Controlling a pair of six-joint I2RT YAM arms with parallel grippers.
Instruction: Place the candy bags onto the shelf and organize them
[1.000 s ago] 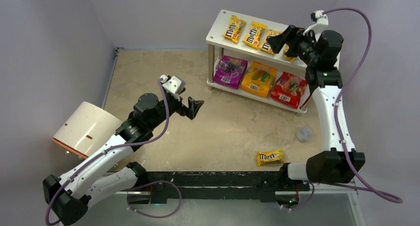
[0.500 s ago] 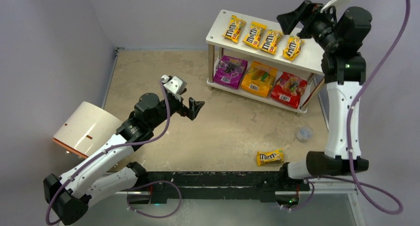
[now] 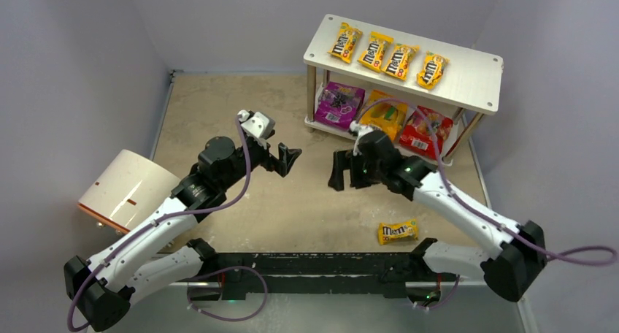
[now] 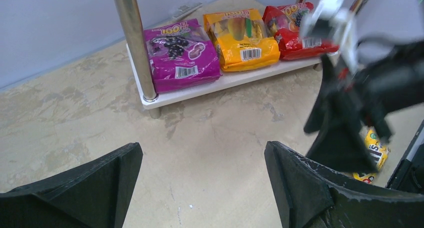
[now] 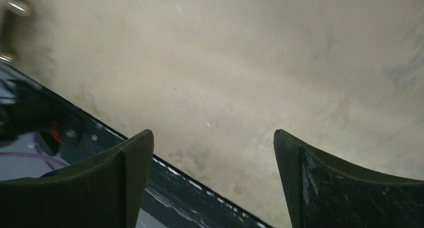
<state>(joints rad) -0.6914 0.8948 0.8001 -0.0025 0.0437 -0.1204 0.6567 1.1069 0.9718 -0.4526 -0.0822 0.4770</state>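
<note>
The shelf (image 3: 478, 74) stands at the far right. Several yellow M&M's packets lie in a row on its top board, the rightmost one (image 3: 432, 69) included. The purple pouch (image 3: 338, 103), orange pouch (image 3: 379, 115) and red pouch (image 3: 425, 131) lie on the lower board; they also show in the left wrist view: purple (image 4: 181, 55), orange (image 4: 243, 38), red (image 4: 295, 25). One more yellow packet (image 3: 398, 231) lies on the table near the front edge. My right gripper (image 3: 339, 171) is open and empty, low over the table's middle (image 5: 212, 138). My left gripper (image 3: 290, 160) is open and empty (image 4: 202, 153), facing it.
A white-and-tan cylinder (image 3: 128, 190) lies at the left edge. The black base rail (image 3: 321, 263) runs along the front and shows in the right wrist view (image 5: 75, 138). The right gripper (image 4: 345, 123) blocks part of the loose packet (image 4: 372, 155) in the left wrist view.
My right arm has swung from the shelf's top board down to the table's middle, empty; the fourth yellow packet stays on the top board. The left arm has not moved.
</note>
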